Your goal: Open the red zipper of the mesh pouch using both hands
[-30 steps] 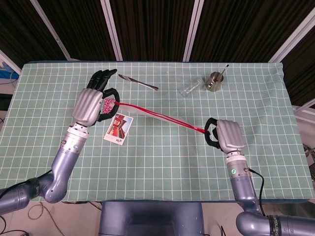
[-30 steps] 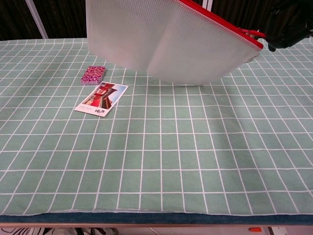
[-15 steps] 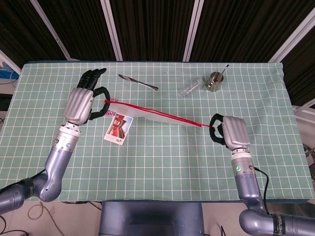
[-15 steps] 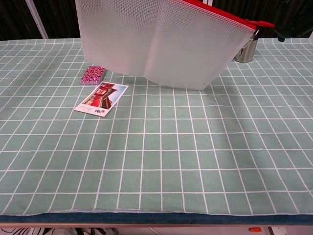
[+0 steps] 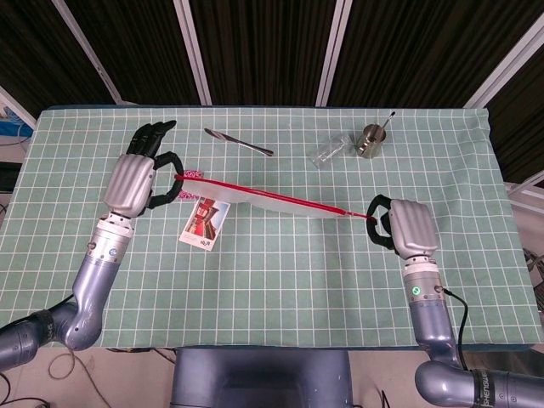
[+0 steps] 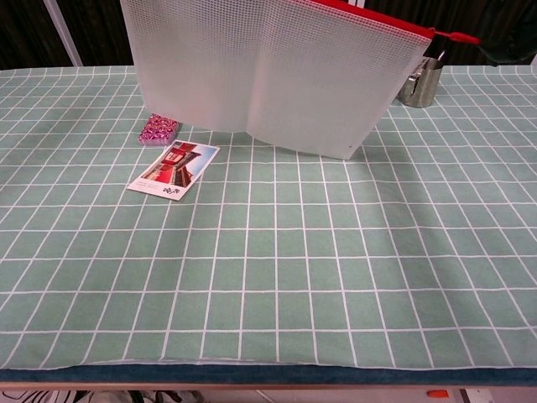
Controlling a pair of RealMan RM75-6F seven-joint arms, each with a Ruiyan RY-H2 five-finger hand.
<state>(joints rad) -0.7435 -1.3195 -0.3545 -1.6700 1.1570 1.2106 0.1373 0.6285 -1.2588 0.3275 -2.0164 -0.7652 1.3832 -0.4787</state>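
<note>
The white mesh pouch [image 6: 260, 75] hangs in the air above the table, stretched between my two hands. Its red zipper [image 5: 263, 194] runs along the top edge as a thin red line in the head view. My left hand [image 5: 136, 178] pinches the pouch's left end. My right hand [image 5: 404, 228] pinches the red zipper pull [image 6: 457, 36] at the right end. In the chest view only a dark edge of the right hand [image 6: 513, 57] shows, and the left hand is out of frame.
A pink patterned block [image 6: 159, 128] and a picture card [image 6: 174, 170] lie on the green checked cloth below the pouch. A metal cup [image 5: 371, 140], a clear glass [image 5: 327, 154] and a metal utensil [image 5: 239, 142] sit at the back.
Both hands have moved apart, the left one leftward and the right one rightward. The pouch now hangs flatter and more level, with the zipper pull drawn further right.
</note>
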